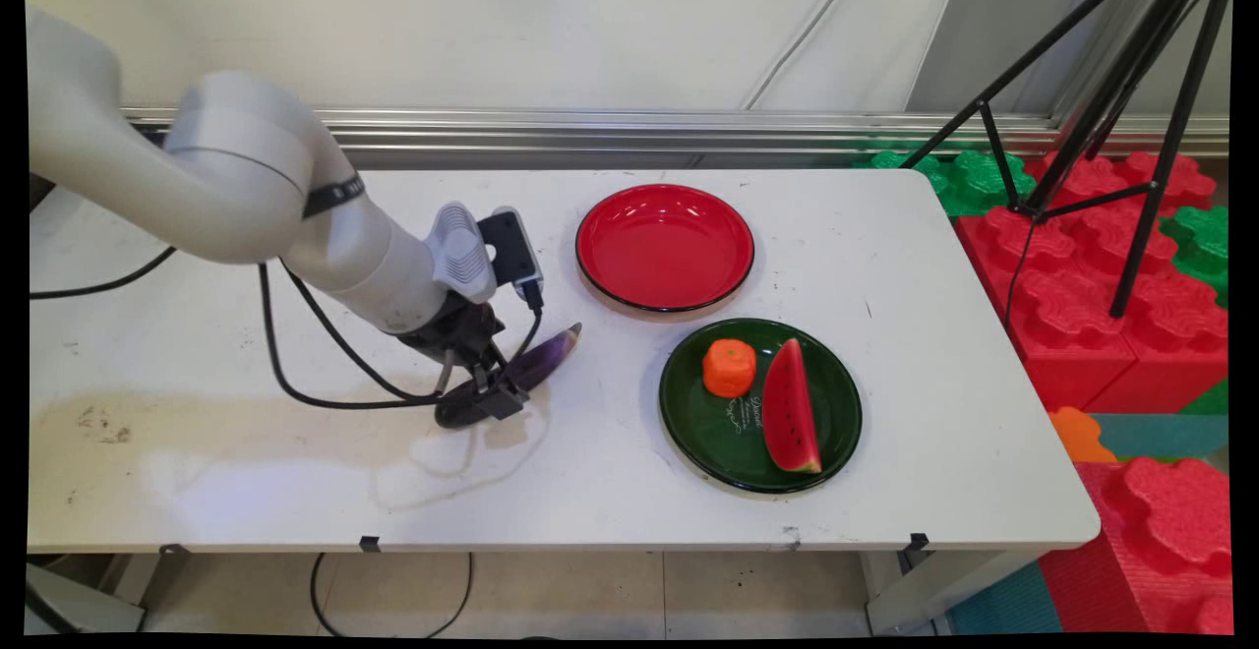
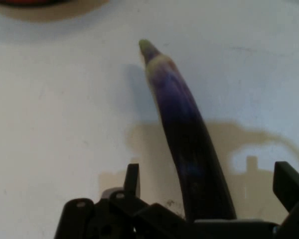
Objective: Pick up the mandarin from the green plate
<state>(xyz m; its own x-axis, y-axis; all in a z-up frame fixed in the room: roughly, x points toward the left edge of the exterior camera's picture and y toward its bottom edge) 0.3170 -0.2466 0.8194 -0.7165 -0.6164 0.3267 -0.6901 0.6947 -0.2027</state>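
A dark purple eggplant (image 1: 549, 352) lies on the white table (image 1: 246, 472), left of the two plates, its pale tip pointing toward the red plate. My gripper (image 1: 489, 388) is low over the eggplant's thick end and stands open. In the hand view the eggplant (image 2: 182, 124) runs up between the two fingers, with one fingertip (image 2: 133, 177) on its left and the other on its right, each with a gap to its skin. The thick end is hidden by the hand in that view.
An empty red plate (image 1: 664, 246) sits at the back centre. In front of it, a green plate (image 1: 713, 433) holds an orange piece (image 1: 729, 368) and a watermelon slice (image 1: 792, 406). A black tripod (image 1: 1131, 128) and red and green foam blocks (image 1: 1111, 305) stand off the table's right end.
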